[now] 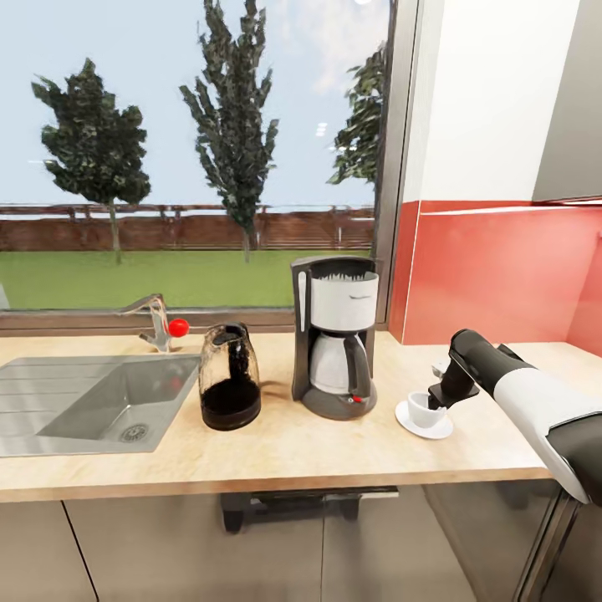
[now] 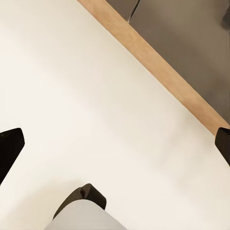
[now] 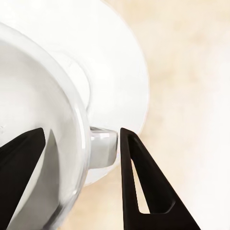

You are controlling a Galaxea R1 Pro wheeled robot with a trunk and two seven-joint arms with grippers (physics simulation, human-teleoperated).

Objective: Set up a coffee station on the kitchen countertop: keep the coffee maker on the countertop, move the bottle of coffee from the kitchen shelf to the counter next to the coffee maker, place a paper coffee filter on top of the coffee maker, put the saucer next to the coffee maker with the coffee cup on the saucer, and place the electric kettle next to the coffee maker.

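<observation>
On your tabletop (image 1: 276, 451), left to right: kettle (image 1: 229, 378), coffee maker (image 1: 336, 334), then the cup (image 1: 425, 409) on its saucer (image 1: 406, 421), light, rigid, slick, chippable, your right claw (image 1: 436, 400) straddling rim and handle stub, one finger inside; left claw's spread I cannot tell.

You see a steel sink (image 1: 84, 393) with a faucet (image 1: 150, 322), a window (image 1: 192, 150) onto trees, and a red backsplash (image 1: 502, 276).
</observation>
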